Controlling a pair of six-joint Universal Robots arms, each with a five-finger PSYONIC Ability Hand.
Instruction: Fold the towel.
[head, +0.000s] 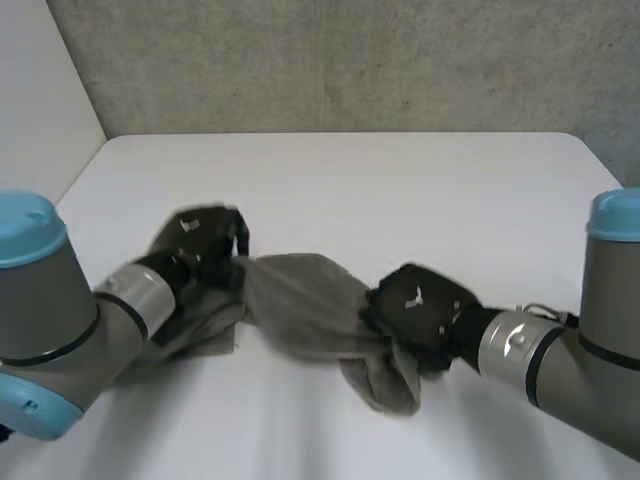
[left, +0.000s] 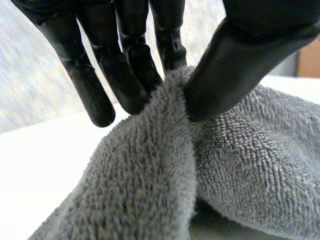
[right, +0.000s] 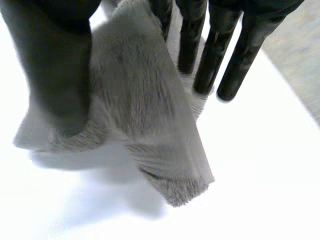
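Note:
A grey towel (head: 300, 300) lies bunched on the white table (head: 400, 190), stretched between my two hands. My left hand (head: 200, 245) is at the towel's left end. In the left wrist view its thumb (left: 225, 70) and fingers (left: 125, 75) pinch a raised fold of the towel (left: 210, 170). My right hand (head: 415, 305) is at the towel's right end, where a flap hangs down below it. In the right wrist view the fingers (right: 215, 55) are straight and spread away from the thumb (right: 55, 75), and the towel (right: 145, 115) hangs loosely between them above the table.
A grey concrete wall (head: 350, 60) runs behind the table's far edge. A white panel (head: 40, 90) stands at the far left. The table's right edge (head: 600, 160) slants near my right arm.

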